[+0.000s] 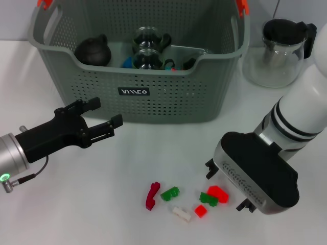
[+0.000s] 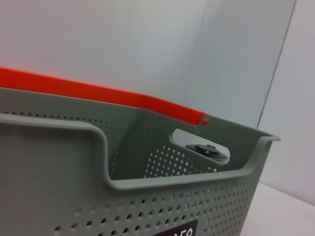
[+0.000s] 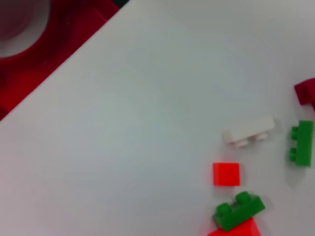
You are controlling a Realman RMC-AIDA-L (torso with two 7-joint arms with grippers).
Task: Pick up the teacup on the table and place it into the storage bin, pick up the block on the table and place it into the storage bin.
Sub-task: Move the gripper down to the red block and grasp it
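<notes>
Glass teacups (image 1: 150,38) already sit in the grey-green perforated plastic storage bin (image 1: 204,92), while the right hand (image 1: 227,186), grip open, hovers over loose plastic blocks (image 1: 170,193) at lower centre, left hand (image 1: 99,120) wide open.

Left arm (image 1: 13,155): silver metal wrist cylinder, small green ring light on its side, thin black cable looping just below it. Black angular housing runs from the wrist out to the left gripper (image 1: 104,118), two flat black fingers with ridged edges. Right arm (image 1: 301,115): glossy white rounded shell with black bands near the wrist. Right gripper (image 1: 227,190) body is a black top block over a grey perforated side plate, small black finger tips at its lower corners
</notes>
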